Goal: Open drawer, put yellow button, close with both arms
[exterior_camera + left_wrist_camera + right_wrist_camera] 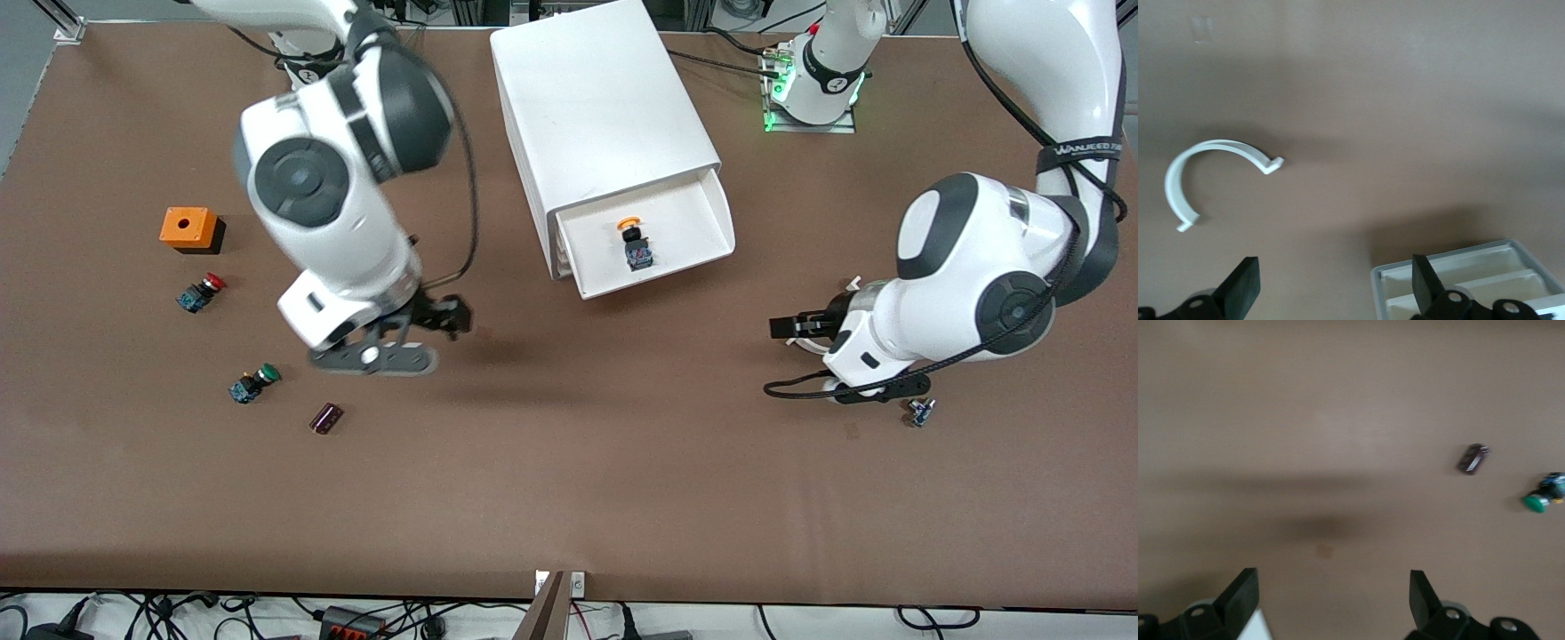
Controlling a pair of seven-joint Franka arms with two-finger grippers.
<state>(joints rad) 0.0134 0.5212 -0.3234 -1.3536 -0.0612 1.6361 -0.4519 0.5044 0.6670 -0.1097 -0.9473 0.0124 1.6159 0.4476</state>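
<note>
The white cabinet (596, 98) stands at the robots' side of the table, mid-width. Its top drawer (702, 227) is pulled open. The yellow button (633, 240) lies inside it. My right gripper (452, 316) is open and empty, over bare table beside the cabinet, toward the right arm's end. My left gripper (784, 327) is open and empty, over the table toward the left arm's end. In the left wrist view the left gripper (1335, 267) is open above the table, with a white drawer corner (1451, 261) by one finger. In the right wrist view the right gripper (1331, 577) is open over bare table.
An orange box (188, 228), a red button (203, 292), a green button (253, 383) and a dark cylinder (326, 418) lie toward the right arm's end. A white C-shaped ring (1225, 145) and a small blue part (920, 412) lie near the left gripper.
</note>
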